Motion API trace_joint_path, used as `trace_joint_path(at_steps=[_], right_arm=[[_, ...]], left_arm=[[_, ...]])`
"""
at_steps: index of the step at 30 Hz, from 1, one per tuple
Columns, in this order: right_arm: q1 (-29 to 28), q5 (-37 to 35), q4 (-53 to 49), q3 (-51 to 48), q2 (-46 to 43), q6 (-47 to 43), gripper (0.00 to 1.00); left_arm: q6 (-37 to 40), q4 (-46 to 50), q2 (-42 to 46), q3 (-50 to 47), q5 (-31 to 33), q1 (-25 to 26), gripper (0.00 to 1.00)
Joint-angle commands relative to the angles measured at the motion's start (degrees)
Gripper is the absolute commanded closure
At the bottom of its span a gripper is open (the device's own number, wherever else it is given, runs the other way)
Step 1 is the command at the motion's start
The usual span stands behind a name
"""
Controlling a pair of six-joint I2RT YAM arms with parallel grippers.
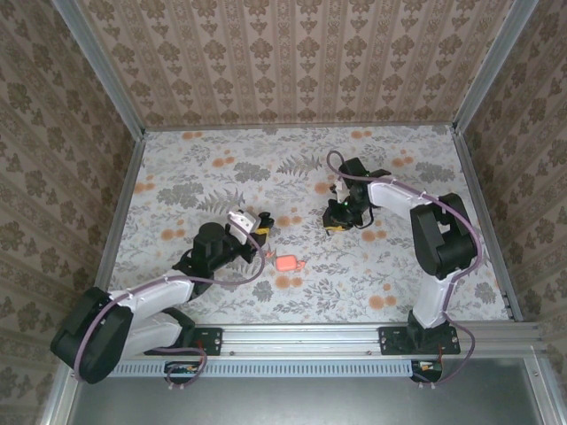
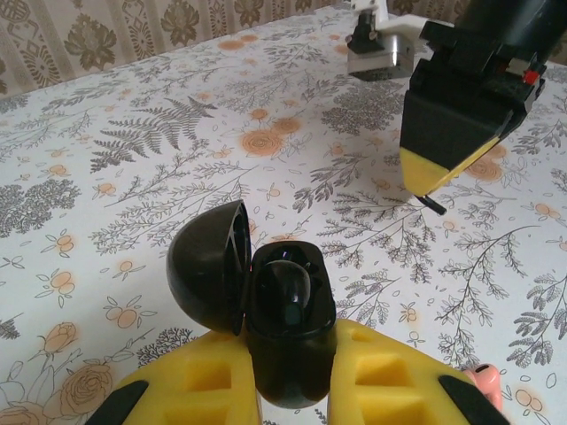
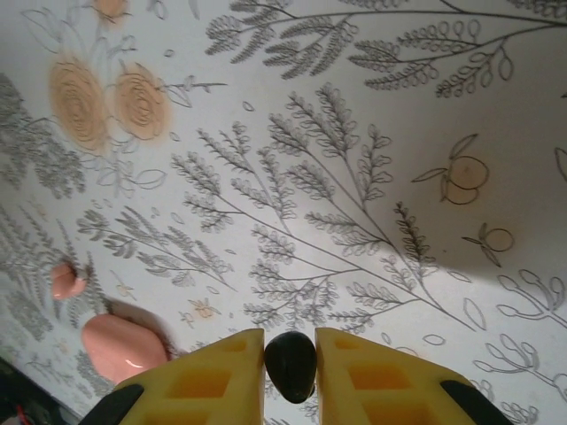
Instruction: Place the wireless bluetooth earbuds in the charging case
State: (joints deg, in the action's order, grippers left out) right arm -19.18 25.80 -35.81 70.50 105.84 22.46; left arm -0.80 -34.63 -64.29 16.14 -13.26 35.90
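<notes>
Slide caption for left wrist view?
Left end effector grips an open glossy black clamshell case; right end effector holds a tiny black stemmed earbud.

You're looking at one black earbud [image 3: 291, 365], one open black hinged case [image 2: 288, 328], one big pink piece [image 3: 124, 348], one small pink piece [image 3: 66, 279].

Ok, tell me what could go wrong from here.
1. The right hand pinches the earbud by its rounded body, with the thin stem poking out below. It could twist or slip on the way.
2. The left hand grips the open black charging case by its body, with the lid hanging to one side. A push from a misaligned stem could tip it or catch the rim.
</notes>
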Motion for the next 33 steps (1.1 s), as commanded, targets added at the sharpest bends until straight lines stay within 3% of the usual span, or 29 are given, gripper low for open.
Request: trace_joint_path(at_steps=[1, 7, 33], right_arm=[[0.4, 3.1, 6.2, -2.2, -2.5, 3.0, 0.77], [0.5, 3.9, 13.5, -5.4, -4.1, 4.9, 0.77], [0.7, 6.1, 25.3, -12.2, -10.1, 4.5, 0.78]], left_arm=[[-1.5, -2.6, -1.3, 0.0, -0.9, -0.7, 0.93], [-2.4, -4.6, -5.3, 0.6, -1.7, -0.7, 0.94], [-4.4, -11.6, -11.0, 0.8, -2.1, -1.1, 0.93]])
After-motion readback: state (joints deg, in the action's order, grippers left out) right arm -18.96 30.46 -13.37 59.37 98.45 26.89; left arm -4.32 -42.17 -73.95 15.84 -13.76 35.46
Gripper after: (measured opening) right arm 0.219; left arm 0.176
